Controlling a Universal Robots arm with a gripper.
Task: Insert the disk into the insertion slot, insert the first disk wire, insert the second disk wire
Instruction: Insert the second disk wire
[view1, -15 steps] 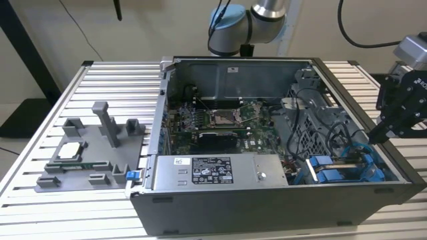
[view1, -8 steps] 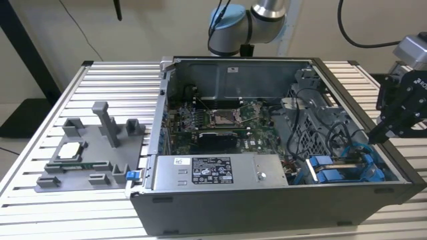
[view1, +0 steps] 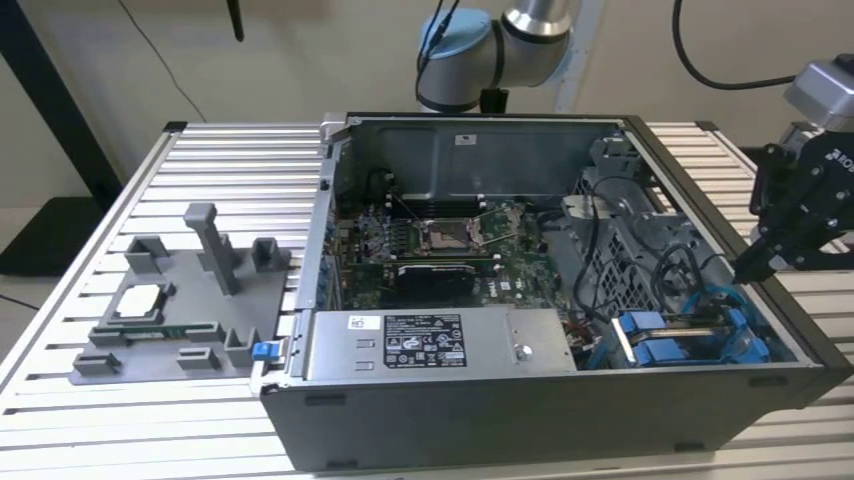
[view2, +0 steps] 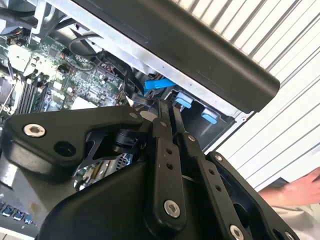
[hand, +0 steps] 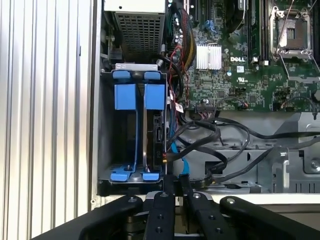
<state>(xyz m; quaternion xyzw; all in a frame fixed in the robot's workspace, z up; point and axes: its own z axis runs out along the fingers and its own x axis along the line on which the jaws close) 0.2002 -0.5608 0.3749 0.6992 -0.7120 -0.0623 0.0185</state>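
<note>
Count first: 1 arm, 1 end effector, 1 open PC case on the bench. Inside the case are 1 insertion slot, 1 disk, 2 blue tabs side by side, 1 blue wire, several black wires and 1 grey box w/ sticker.

The disk sits inside the insertion slot, standing on edge. It looks as a thin dark slab w/ a connector edge, framed by bright blue plastic. The slot is grey metal w/ blue rails. In the exterior view it lies in the lower right of the frame, at the case's front corner.

The end effector hangs over the case's edge on the exterior view's right, just above and beside the slot, apart from the disk. In both wrist views its 2 fingers are narrow, nearly together. I cannot tell if something is pinched between them. The blue wire passes very near the fingertips, between them and the disk's connector edge.
</note>
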